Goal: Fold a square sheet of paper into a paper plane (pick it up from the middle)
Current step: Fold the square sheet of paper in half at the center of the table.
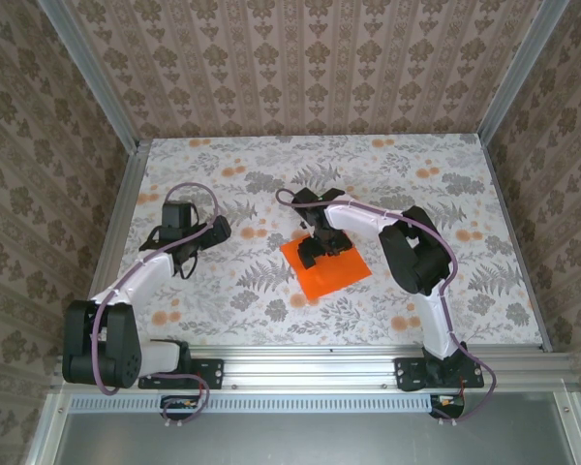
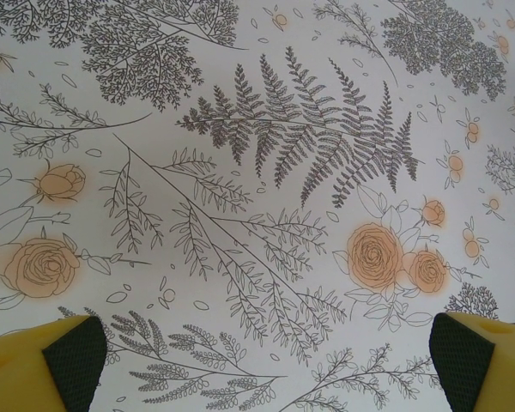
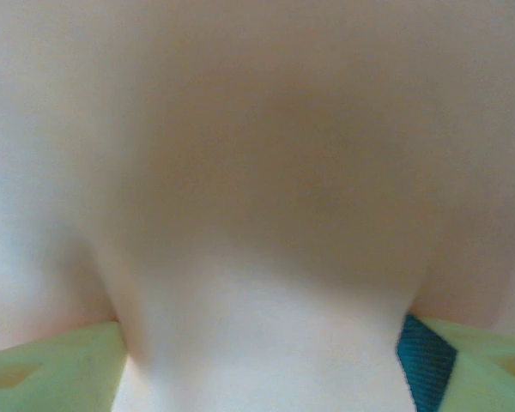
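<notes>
Square sheet of paper, bright orange, lies flat on the flower-printed table cover, a little right of the middle of the table and turned so that its corners point toward the sides like a diamond. From the top camera the right gripper is down on the sheet's upper left part, touching or just above it, with the right arm bent back toward its base at the near right edge. The right wrist camera is blurred to a pale pinkish wash; its two fingers sit in the bottom corners, well apart, so the jaws stand wide, and the blur does not let me tell whether they nip any paper. The left gripper hangs over bare cover on the left side of the table, well apart from the sheet, pointing down at a printed fern and pale orange roses; its yellow fingers with dark pads stand at the two bottom corners of the left wrist view, spread fully and holding nothing
</notes>
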### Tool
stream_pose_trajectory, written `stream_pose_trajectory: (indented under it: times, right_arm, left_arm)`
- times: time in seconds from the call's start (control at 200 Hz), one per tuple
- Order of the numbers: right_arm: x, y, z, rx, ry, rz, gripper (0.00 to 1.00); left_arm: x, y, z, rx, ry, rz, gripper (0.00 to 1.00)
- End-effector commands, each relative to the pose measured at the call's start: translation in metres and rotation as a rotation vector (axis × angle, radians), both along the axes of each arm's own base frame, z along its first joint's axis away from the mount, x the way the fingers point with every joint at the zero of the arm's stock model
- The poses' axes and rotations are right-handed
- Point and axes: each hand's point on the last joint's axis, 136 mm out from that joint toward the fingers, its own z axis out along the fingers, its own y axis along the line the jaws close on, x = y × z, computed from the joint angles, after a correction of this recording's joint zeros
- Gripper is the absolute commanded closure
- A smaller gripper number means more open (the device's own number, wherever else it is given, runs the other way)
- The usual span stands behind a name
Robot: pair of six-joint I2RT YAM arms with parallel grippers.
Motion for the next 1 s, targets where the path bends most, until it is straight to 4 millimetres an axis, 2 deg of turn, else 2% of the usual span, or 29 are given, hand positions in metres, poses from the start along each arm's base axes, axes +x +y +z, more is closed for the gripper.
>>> stream_pose_trajectory:
  times: [0.0,0.18,0.345,0.46,0.65,0.77,0.995]
  right_arm:
    - [-0.033,-0.015,-0.048,-0.053,0.150,-0.021,0.19]
    - [-0.028,-0.019,-0.045,-0.054,0.129,-0.036,0.22]
    - [-0.020,-0.010,-0.028,0.002,0.075,-0.052,0.24]
    - [-0.016,-0.008,-0.013,0.022,0.034,-0.073,0.15]
    - [-0.014,-0.015,0.020,-0.023,-0.056,-0.091,0.04]
    - [-0.031,-0.020,0.016,-0.040,-0.039,-0.110,0.00]
    - [-0.059,-0.017,-0.011,-0.020,0.063,-0.108,0.00]
  left_arm:
    - [-0.005,0.003,-0.006,0.012,0.030,0.015,0.00]
    - [-0.006,0.003,-0.007,0.008,0.035,0.022,0.00]
    - [-0.007,0.003,-0.007,0.003,0.036,0.027,0.00]
    - [-0.007,0.003,-0.007,0.000,0.036,0.026,0.00]
    - [-0.008,0.003,-0.009,-0.001,0.040,0.029,0.00]
    - [-0.008,0.003,-0.010,-0.003,0.043,0.029,0.00]
    - [-0.007,0.002,-0.014,-0.006,0.052,0.028,0.00]
